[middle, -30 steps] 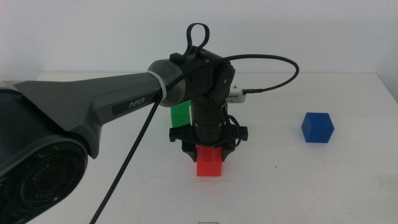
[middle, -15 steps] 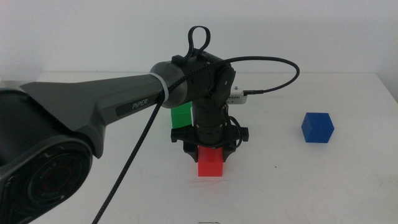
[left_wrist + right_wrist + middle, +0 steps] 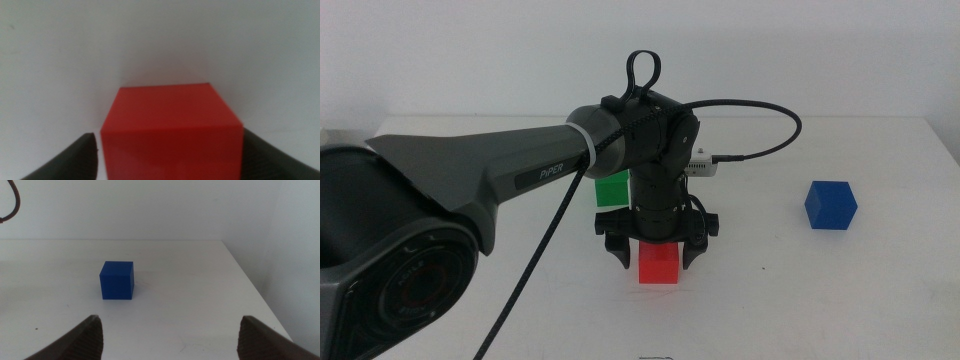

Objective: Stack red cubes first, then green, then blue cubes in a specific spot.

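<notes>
Left hand spread open, jaws straddling the red cube on the white surface, green cube just behind and half hidden by the arm, blue cube well off right; right hand open, facing blue.

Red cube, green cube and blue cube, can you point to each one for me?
red cube (image 3: 658, 265), middle view, front face.
green cube (image 3: 611, 189), middle view, visible front face beside the arm.
blue cube (image 3: 117, 284), right wrist view, front face.
</notes>
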### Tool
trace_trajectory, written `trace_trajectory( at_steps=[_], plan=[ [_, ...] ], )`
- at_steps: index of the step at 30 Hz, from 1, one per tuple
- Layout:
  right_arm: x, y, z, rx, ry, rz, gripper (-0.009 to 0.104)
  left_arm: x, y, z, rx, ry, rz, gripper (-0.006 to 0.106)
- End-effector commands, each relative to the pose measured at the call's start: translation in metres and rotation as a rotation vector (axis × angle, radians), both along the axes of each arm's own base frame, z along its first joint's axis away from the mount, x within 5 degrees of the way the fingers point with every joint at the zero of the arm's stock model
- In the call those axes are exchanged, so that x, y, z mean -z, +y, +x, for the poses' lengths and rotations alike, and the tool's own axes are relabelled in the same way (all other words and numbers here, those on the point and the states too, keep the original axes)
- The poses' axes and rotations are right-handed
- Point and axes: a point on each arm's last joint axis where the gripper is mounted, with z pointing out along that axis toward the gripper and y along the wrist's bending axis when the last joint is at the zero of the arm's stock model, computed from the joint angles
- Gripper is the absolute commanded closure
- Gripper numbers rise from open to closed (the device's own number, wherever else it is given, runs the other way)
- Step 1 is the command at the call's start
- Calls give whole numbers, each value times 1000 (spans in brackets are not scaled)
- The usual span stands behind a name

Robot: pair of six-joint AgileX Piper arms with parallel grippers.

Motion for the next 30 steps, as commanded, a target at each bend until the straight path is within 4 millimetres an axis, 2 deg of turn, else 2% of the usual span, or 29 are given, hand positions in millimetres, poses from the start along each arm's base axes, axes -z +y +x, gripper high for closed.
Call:
trace_trajectory(
  at_steps=[1, 4, 7, 12, 16, 24, 30],
  plan=[
    [-14, 0, -1, -4, -113, -19, 6, -39, 1, -2, 3, -59, -52, 7],
    [-14, 0, -1, -4, -113, -19, 6, -53, 2, -2, 10, -66, -47, 7],
    [-14, 0, -1, -4, -113, -19, 6, -77, 6, -3, 18, -100, -37, 7],
    [-14, 0, -1, -4, -113, -19, 6, -118, 18, -10, 20, -164, -9, 7],
    [-14, 0, -1, -4, -113, -19, 6, -140, 29, -12, 23, -253, 28, 7],
    [-14, 0, -1, -4, -113, -19, 6, -164, 46, -12, 6, -389, 116, 7],
    [-14, 0, -1, -4, -113, -19, 6, -163, 50, 1, 9, -453, 98, 7]
  ],
)
